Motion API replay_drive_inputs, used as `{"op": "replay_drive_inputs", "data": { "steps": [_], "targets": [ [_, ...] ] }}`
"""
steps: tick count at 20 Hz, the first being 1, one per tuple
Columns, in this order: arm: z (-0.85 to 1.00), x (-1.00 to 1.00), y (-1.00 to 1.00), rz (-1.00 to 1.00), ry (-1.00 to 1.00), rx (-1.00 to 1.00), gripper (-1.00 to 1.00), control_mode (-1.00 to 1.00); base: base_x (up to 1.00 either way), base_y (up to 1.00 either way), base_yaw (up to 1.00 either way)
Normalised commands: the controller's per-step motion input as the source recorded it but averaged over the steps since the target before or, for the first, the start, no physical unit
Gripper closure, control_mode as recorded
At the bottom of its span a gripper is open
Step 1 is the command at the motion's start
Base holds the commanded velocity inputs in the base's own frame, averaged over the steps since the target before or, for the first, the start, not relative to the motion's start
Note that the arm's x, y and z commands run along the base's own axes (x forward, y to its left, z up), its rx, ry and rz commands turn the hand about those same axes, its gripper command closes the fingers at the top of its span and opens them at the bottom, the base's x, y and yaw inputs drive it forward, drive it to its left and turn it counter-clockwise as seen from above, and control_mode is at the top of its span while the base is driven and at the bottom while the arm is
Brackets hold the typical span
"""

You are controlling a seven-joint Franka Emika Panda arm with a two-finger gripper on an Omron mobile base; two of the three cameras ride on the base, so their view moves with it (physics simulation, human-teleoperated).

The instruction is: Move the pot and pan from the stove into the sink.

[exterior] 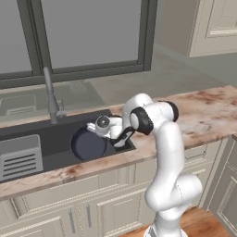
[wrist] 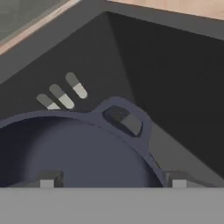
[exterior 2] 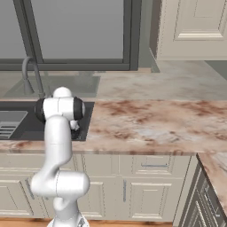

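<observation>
Pot (wrist: 74,151) (upright) in sink (wrist: 175,87), handle seemingly toward wall.

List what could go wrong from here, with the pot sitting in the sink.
The claw is open but its fingertips straddle the pot's rim, so lifting off at an angle could snag or tip it. The pot takes up much of the sink beside the rack, leaving a tight spot for the pan.

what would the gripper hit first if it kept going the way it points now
Most likely the pot: in the hand view the open gripper straddles its rim by a loop handle, with its inside right ahead. The pot sits in the sink; past its rim lies the dark basin wall. Depth is hard to judge.
</observation>
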Motion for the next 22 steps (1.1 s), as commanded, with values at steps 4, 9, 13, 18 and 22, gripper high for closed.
{"op": "replay_drive_inputs", "data": {
  "steps": [4, 9, 13, 18, 22],
  "targets": [
    [1.00, 0.03, 0.03, 0.00, 0.02, 0.07, -1.00, -1.00, 0.00, 0.00, 0.00],
    [1.00, -0.02, 0.00, 0.00, 0.05, 0.06, -1.00, -1.00, 0.00, 0.00, 0.00],
    [0.88, -0.17, 0.00, 0.00, 0.10, 0.03, -1.00, -1.00, 0.00, 0.00, 0.00],
    [0.88, -0.33, -0.04, 0.00, 0.10, 0.03, -1.00, -1.00, 0.00, 0.00, 0.00],
    [0.80, -0.47, -0.07, 0.00, 0.09, 0.00, -1.00, -1.00, 0.00, 0.00, 0.00]
  ]
}}
